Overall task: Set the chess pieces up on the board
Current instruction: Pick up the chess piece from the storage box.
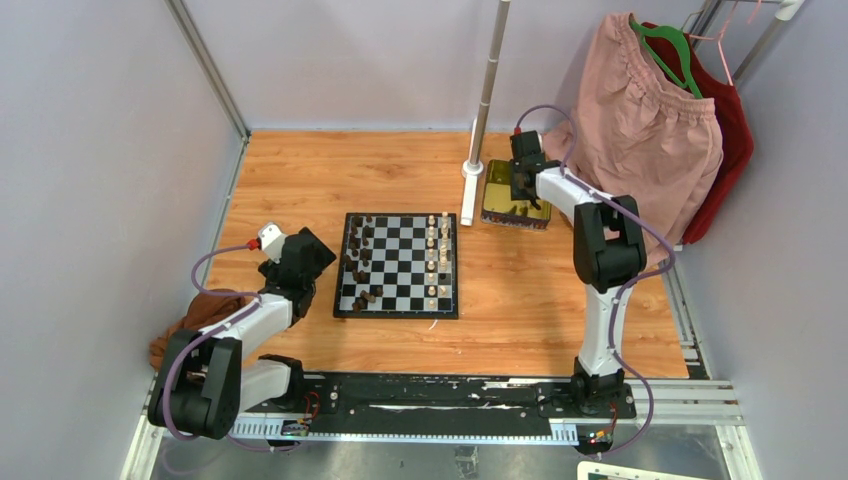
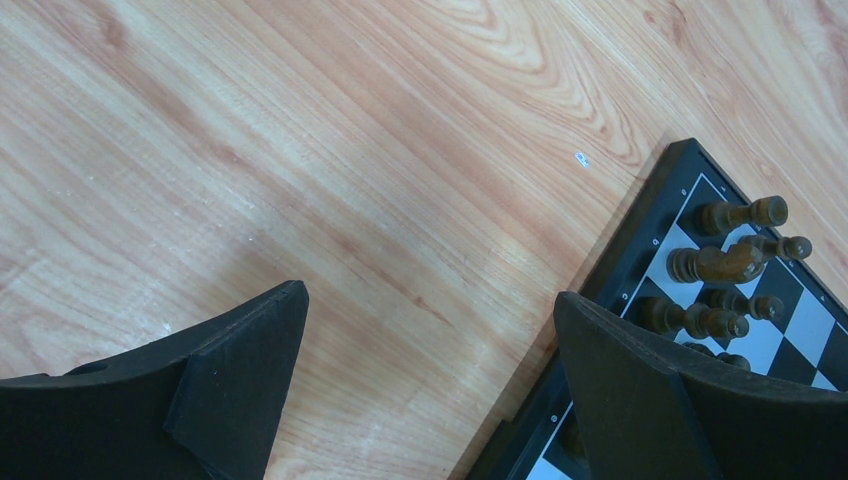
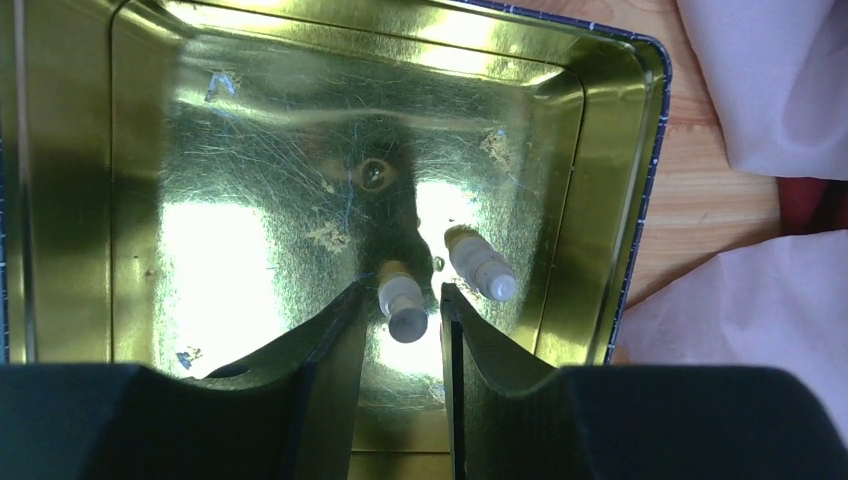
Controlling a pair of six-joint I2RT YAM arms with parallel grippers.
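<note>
readable text: none in any of the three views.
tag point(image 2: 582, 158): tiny white sticker lay on the table point(image 2: 380, 140) just off the board's corner; print too small to read.
board point(image 2: 628, 262): black border carried only pale dots in the left wrist view; any letters or numbers were not legible.
tin point(image 3: 600, 200): inside showed as scratched gold metal with glare; any marking there was unreadable.

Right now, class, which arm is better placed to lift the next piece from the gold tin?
The right. Its fingers straddle a light piece lying inside the tin; the left fingers hang open over the table beside the board.
</note>
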